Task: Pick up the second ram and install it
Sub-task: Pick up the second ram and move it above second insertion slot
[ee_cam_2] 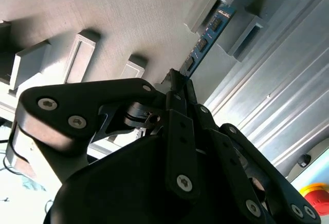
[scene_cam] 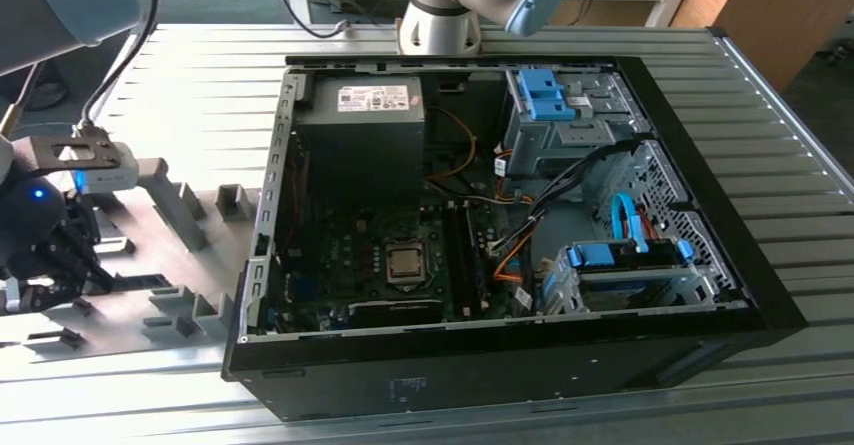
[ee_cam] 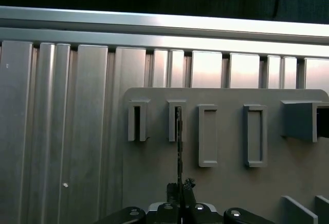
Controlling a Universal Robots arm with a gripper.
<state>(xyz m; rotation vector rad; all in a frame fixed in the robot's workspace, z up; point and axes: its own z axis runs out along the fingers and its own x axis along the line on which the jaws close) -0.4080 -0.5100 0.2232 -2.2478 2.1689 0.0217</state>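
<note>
Exterior view: my gripper [scene_cam: 54,265] hangs low over the grey holder plate [scene_cam: 207,255], at about nine o'clock of the open PC case [scene_cam: 467,385] and well apart from it. I judge the plate sits beside the case so that parts stand staged within reach of the board. Second wrist view: the gripper [ee_cam_2: 179,82] is closed down on the near end of the second ram [ee_cam_2: 208,31], clamped across its two flat faces. The stick stands on its long edge, its far end free above the holder blocks [ee_cam_2: 208,3]. Held upright like this, its faces are offered to my grip, which is likely the reason for the fixture. First wrist view: the second ram [ee_cam: 179,147] shows edge-on as a thin dark line, running straight out at twelve o'clock from the gripper [ee_cam: 180,188] over a slotted block [ee_cam: 172,126]. Judgement: grasp made, stick already lifted out of its holder, nothing of it near the case.
</note>
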